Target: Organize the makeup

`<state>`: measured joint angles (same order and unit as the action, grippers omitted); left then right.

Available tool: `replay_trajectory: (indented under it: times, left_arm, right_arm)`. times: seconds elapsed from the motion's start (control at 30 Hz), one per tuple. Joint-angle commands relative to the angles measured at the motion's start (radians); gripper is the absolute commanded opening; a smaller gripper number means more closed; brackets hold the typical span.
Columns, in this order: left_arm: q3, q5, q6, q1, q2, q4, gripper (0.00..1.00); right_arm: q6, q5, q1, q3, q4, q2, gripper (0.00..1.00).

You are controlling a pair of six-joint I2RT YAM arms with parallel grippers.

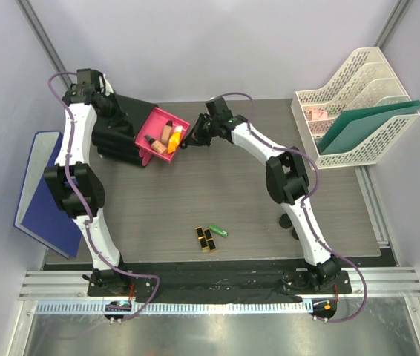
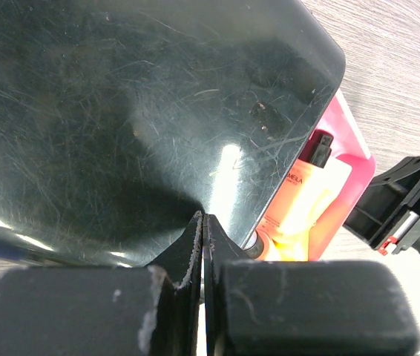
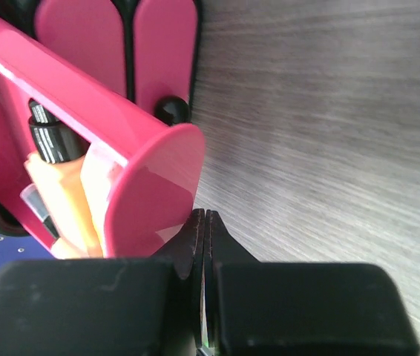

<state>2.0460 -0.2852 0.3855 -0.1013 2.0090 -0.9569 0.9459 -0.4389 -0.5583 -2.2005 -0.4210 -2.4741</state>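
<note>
Both claws are sitting fully shut, gripping nothing — the right claw against the pink drawer, the left claw seemingly bracing the black box. The foundation bottles are lying in that drawer at eleven o'clock, the lipsticks at six. Pushing squarely and slowly is looking wisest.

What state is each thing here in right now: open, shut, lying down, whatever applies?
Left gripper: jaws shut, empty, above the black box.
Right gripper: jaws shut, empty, beside the pink drawer's front.
Pink drawer: pulled out.
Beige bottles: lying in the drawer.
Orange tube: lying in the drawer.
Lipsticks: lying on the table.
Green tube: lying on the table beside the lipsticks.
</note>
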Motion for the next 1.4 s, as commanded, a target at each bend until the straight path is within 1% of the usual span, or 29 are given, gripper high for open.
replay_trajectory:
  times: [0.0,0.2,0.3,0.43,0.6,0.8,0.97,1.0,1.2,1.3,1.37]
  left_arm:
    - [-0.026,0.060,-0.034,-0.008,0.070,-0.135,0.00]
    - [-0.024,0.063,-0.034,-0.008,0.073,-0.135,0.00]
    - [-0.024,0.061,-0.036,-0.008,0.073,-0.137,0.00]
    - [-0.026,0.061,-0.036,-0.006,0.077,-0.137,0.00]
    - [-0.026,0.060,-0.036,-0.006,0.079,-0.138,0.00]
    - [-0.030,0.058,-0.037,-0.006,0.077,-0.140,0.00]
    - [-0.041,0.063,-0.040,-0.006,0.073,-0.138,0.00]
    - [-0.043,0.063,-0.040,-0.006,0.073,-0.137,0.00]
    - [-0.050,0.063,-0.040,-0.006,0.073,-0.137,0.00]
    - [-0.044,0.063,-0.040,-0.006,0.073,-0.137,0.00]
    - [-0.044,0.063,-0.040,-0.006,0.073,-0.140,0.00]
  right_arm:
    - [0.039,-0.109,-0.018,-0.027,0.220,0.104,0.01]
    - [0.056,-0.138,-0.018,0.007,0.346,0.136,0.01]
    - [0.065,-0.147,-0.018,0.001,0.364,0.130,0.01]
    - [0.083,-0.168,-0.029,-0.062,0.366,0.081,0.01]
    - [0.114,-0.189,-0.052,-0.151,0.357,-0.026,0.01]
    - [0.142,-0.184,-0.065,-0.220,0.393,-0.078,0.01]
    - [0.103,-0.167,-0.060,-0.200,0.419,-0.025,0.01]
    - [0.106,-0.164,-0.060,-0.196,0.465,-0.017,0.01]
    - [0.132,-0.146,-0.043,-0.197,0.521,0.033,0.01]
    - [0.151,-0.120,-0.026,-0.141,0.519,0.090,0.01]
    - [0.143,-0.071,-0.002,-0.030,0.513,0.133,0.01]
